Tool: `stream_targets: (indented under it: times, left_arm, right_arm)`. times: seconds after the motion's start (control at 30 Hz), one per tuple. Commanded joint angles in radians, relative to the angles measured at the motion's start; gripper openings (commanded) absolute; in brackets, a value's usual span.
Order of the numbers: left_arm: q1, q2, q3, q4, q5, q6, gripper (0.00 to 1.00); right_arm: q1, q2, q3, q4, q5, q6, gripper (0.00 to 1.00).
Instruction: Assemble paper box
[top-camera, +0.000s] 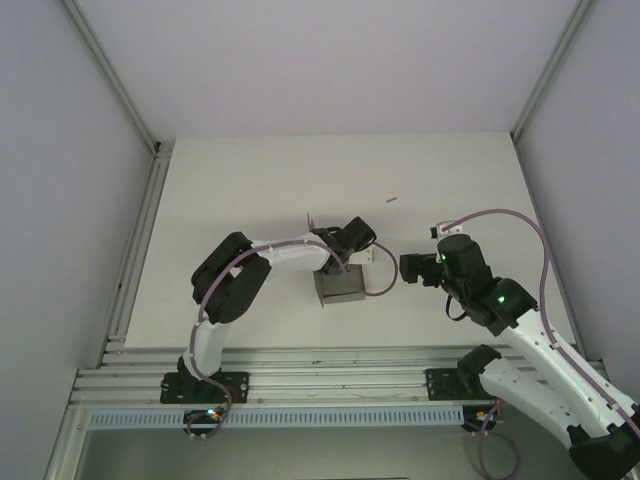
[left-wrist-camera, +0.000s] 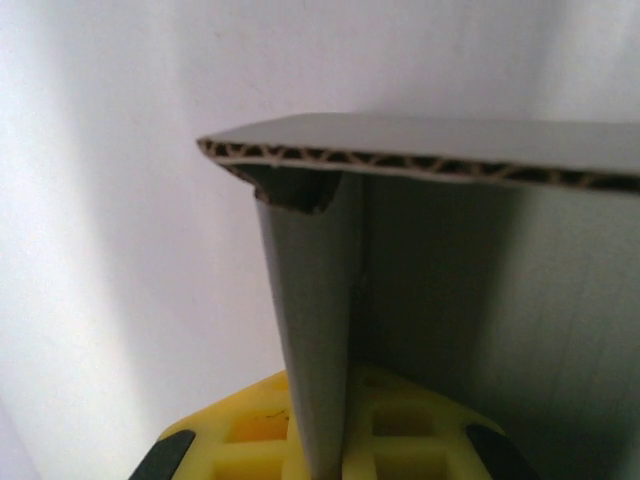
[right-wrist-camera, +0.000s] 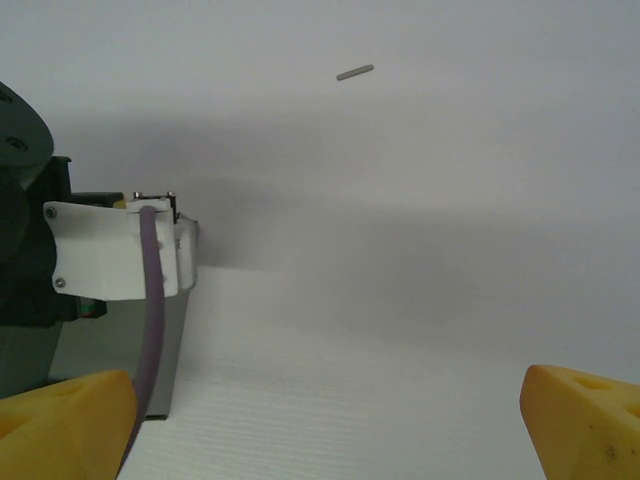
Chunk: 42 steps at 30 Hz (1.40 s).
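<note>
The left fingers (left-wrist-camera: 400, 402) pinch the paper box (top-camera: 340, 287) wall

We take this for a robotics lab test cell. 2 arms, the left arm (top-camera: 230, 285) and the right arm (top-camera: 520, 335), are bolted to slotted aluminium rails (top-camera: 330, 360) at the near edge of a white table (top-camera: 250, 190). Plain white panels (top-camera: 330, 60) close 3 sides, held by metal posts (top-camera: 110, 73). Purple cable (top-camera: 497, 212) loops along the arms.

Grey paper box (top-camera: 339, 285), yellow pincer fingers (right-wrist-camera: 65, 422)
</note>
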Motion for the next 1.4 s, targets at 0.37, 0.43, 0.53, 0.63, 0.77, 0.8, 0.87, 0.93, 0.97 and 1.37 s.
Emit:
stream_targets:
  times: [0.37,0.43,0.53,0.63,0.77,0.8,0.87,0.93,0.97,1.37]
  left_arm:
    - [0.034,-0.084,-0.028,-0.013,0.098,-0.026,0.47]
    - [0.04,-0.13,-0.022,-0.017,0.129,-0.022,0.54]
    - [0.042,-0.176,-0.01,-0.049,0.182,-0.014,0.69]
    - [0.042,-0.211,-0.002,-0.093,0.228,-0.008,0.83]
    - [0.046,-0.268,-0.01,-0.104,0.269,-0.027,1.0]
    - [0.048,-0.284,-0.01,-0.103,0.283,-0.038,1.0]
    - [0.054,-0.326,-0.011,-0.091,0.298,-0.073,1.0]
    - [0.069,-0.38,-0.013,-0.061,0.312,-0.122,1.0]
    - [0.079,-0.409,-0.012,-0.05,0.322,-0.151,1.0]
    - [0.256,-0.866,-0.155,-0.108,0.148,-0.691,1.0]
  right_arm:
    - [-0.013,-0.032,-0.015,-0.03,0.006,-0.006,1.0]
    - [-0.012,-0.034,-0.018,-0.023,-0.001,-0.006,1.0]
    - [-0.014,-0.033,-0.023,-0.019,-0.013,-0.003,0.99]
    - [-0.017,-0.033,-0.027,-0.018,-0.018,-0.001,1.0]
    - [-0.022,-0.031,-0.028,-0.008,-0.022,-0.009,1.0]
    - [-0.024,-0.029,-0.026,-0.005,-0.025,-0.01,1.0]
    - [-0.026,-0.026,-0.025,0.008,-0.04,-0.019,1.0]
    - [-0.033,-0.011,-0.017,0.02,-0.066,-0.03,1.0]
    - [-0.034,-0.001,-0.014,0.027,-0.084,-0.038,1.0]
    - [-0.009,0.578,0.244,0.237,-0.503,-0.308,0.92]
